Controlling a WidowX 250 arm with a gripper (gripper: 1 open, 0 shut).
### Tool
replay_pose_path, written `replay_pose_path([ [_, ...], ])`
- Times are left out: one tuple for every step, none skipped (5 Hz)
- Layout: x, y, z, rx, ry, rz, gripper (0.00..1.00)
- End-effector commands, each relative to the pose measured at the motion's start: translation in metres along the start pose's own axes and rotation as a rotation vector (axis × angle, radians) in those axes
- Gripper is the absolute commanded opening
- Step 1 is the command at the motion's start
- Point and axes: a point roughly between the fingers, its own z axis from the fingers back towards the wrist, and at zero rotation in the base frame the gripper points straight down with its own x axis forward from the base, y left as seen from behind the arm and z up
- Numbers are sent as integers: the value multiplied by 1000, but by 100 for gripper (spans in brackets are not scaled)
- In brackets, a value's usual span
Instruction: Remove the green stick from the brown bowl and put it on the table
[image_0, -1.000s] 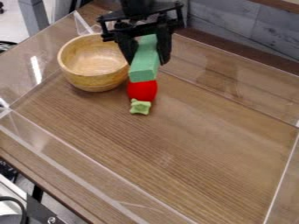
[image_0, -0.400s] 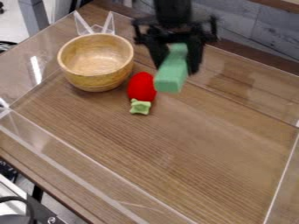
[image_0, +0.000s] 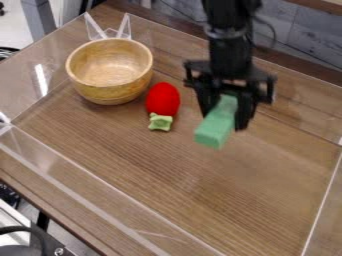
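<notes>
Wood-grain table (image_0: 160, 190), clear plastic walls (image_0: 34, 150), seemingly matt wooden bowl (image_0: 110, 70)

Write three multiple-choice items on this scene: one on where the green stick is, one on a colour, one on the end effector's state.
1. Where is the green stick?
A. in the brown bowl
B. in the end effector, right of the red object
C. flat on the table beside the bowl

2. What colour is the rounded object beside the brown bowl?
A. red
B. blue
C. yellow

3. The end effector is:
A. open, empty
B. shut on the green stick
C. out of view

Answers: 1 B, the fingers clasp it; 2 A, plainly red; 3 B, both fingers flank the stick.
</notes>
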Motion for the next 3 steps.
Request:
replay_pose_path([
  [16, 6, -11, 19, -31, -13, 0],
  [27, 16, -20, 28, -39, 2, 0],
  [32, 16, -15, 30, -48, 31, 0],
])
